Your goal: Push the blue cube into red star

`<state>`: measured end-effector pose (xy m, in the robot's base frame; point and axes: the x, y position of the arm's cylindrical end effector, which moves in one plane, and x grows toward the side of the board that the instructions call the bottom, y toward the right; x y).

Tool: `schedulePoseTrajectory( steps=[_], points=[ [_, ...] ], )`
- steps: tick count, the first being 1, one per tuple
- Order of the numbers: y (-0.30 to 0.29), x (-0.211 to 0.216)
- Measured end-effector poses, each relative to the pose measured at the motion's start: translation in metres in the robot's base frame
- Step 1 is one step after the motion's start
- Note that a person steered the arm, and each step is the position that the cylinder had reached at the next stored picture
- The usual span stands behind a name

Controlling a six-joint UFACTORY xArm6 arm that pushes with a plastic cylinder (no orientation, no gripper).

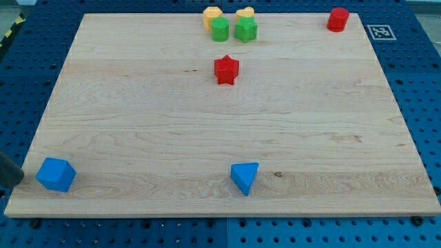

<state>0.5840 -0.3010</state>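
My tip (19,178) enters from the view's left edge as a dark rod end, low on the frame, sitting just left of the blue cube (56,173) at the board's (138,124) bottom-left corner; whether the two touch cannot be told. The arm carries no jaws, only this rod, and the rest of it lies out of frame.

The cube is turned so one corner faces the view's right, toward the board's middle; it has no long axis to speak of. The red star (226,69) stands well apart from it, up and to the right, in the upper centre of the board.

Above the star sit a green block (220,29) and a green star (246,29), with two yellow blocks, one at (212,14) and one at (244,13), behind them. A red block (337,19) occupies the top-right corner, and a blue triangle (244,178) rests near the bottom edge.
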Motion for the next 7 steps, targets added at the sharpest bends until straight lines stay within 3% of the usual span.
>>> schedulePoseTrajectory(
  steps=[5,7],
  points=[
    [0.151,-0.029],
    [0.24,-0.093]
  ],
)
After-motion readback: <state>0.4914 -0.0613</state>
